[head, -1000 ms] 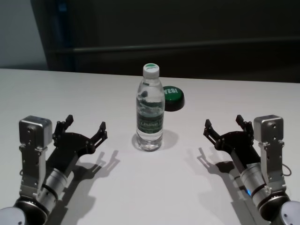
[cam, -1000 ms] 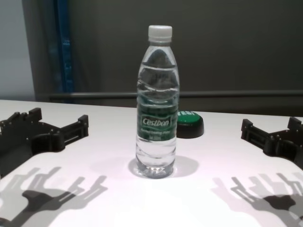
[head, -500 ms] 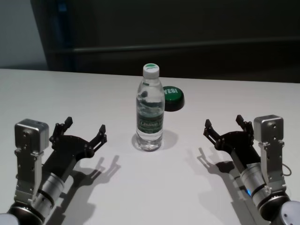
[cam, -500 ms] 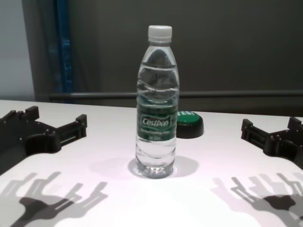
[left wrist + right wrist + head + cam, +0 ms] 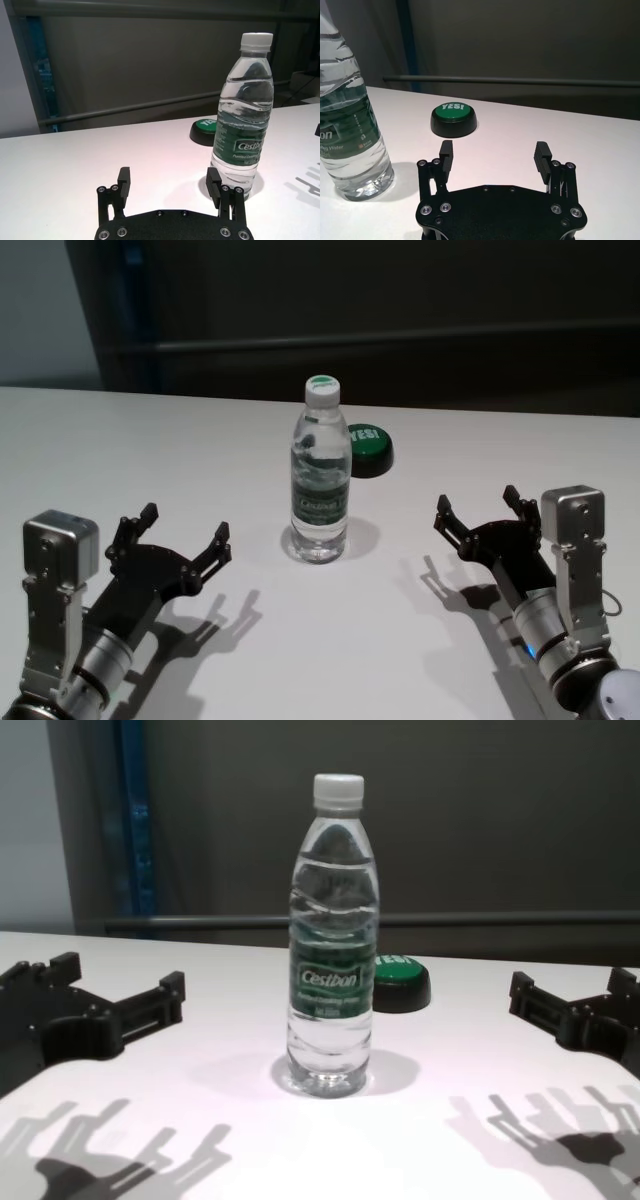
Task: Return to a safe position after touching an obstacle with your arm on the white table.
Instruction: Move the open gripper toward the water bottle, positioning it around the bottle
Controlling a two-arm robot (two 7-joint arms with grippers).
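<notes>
Since a second ago your left gripper (image 5: 176, 540) has slid back toward the robot and a little lower on the white desk (image 5: 150, 450), while the right gripper (image 5: 482, 508) has not budged and the water bottle (image 5: 321, 480) stands upright in the same spot at mid-desk, with the green-topped puck (image 5: 367, 448) just behind it to the right. Both grippers are released, jaws spread and holding nothing, each well apart from the bottle. Watch the left arm: its nearer finger (image 5: 213, 181) in the left wrist view lines up close beside the bottle's base, so if you swing inward while retreating rather than pulling straight back, I judge you could clip the bottle again. It is tall and narrow, so a knock high on the body would likely topple it toward the puck. Keep the right arm parked; it has no reason to move
</notes>
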